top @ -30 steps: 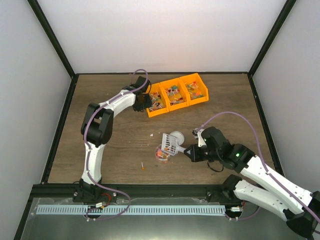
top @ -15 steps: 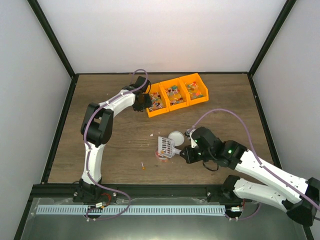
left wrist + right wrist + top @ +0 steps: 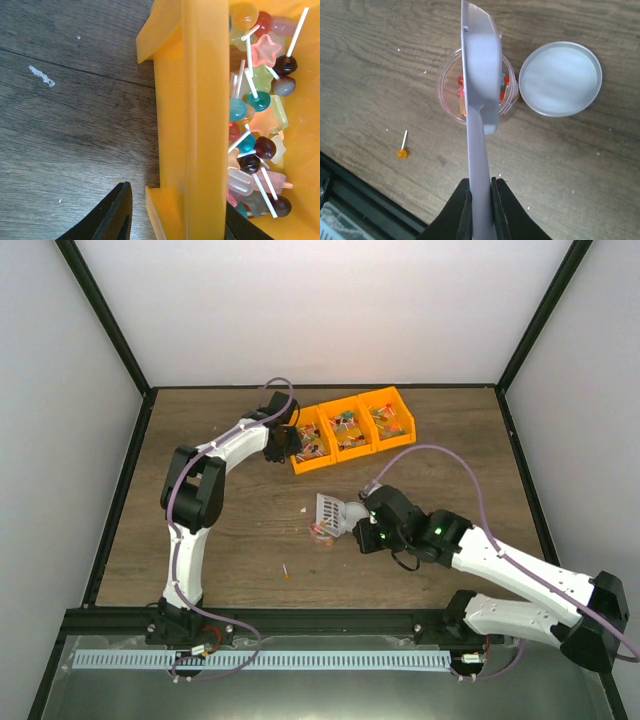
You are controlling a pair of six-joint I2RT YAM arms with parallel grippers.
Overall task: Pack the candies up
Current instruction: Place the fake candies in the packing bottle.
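Left jaws straddle the end wall of the orange bin (image 3: 200,100), near the desk's (image 3: 200,540) far edge. Pinching? Can't tell. Only that wrist view resolves the candies (image 3: 257,125) inside: glossy, multicoloured, white-sticked. Right jaws clamp the grey scoop (image 3: 482,60) above the clear cup (image 3: 447,85).

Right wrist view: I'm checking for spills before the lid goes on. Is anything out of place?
Yes. One orange lollipop lies loose on the table, left of the clear cup under the grey scoop. It is apart from the other candies inside the cup.
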